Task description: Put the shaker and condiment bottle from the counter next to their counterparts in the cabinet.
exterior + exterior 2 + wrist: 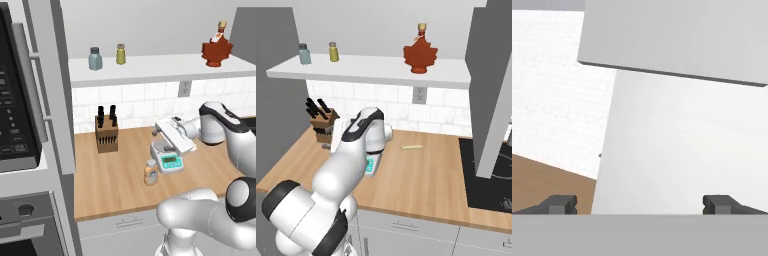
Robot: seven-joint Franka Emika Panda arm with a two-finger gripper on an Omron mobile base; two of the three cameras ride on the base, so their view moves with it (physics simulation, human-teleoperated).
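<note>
My tool [640,204] is released: in the hand view its two dark fingertips [561,204] stand far apart at the bottom and nothing is between them. It looks toward a white panel and the white tile wall, with a strip of the wooden bench [542,185] at the lower left. In the left base view my hand [172,134] hangs above the middle of the bench [115,175], pointing toward the left.

The shaker [120,54] is already on the white shelf [150,67] of the cabinet, near its left end, standing upright. Just beside it, to the left, stands the grey-green shaker [95,58] with a dark cap; the two do not touch. The red maple-leaf bottle [217,46] stands upright near the right end of the same shelf, well apart from both shakers.

The condiment bottle [151,172] is still on the bench, upright, between the middle and the front edge. It stands just beside a small kitchen scale [169,160] with a green display, at its front left side. I cannot tell if they touch.

A wooden knife block [106,131] with dark handles stands near the back left corner of the bench. In the right base view a small pale stick-shaped thing [411,147] lies flat on the bench toward the back; what it is I cannot tell.
</note>
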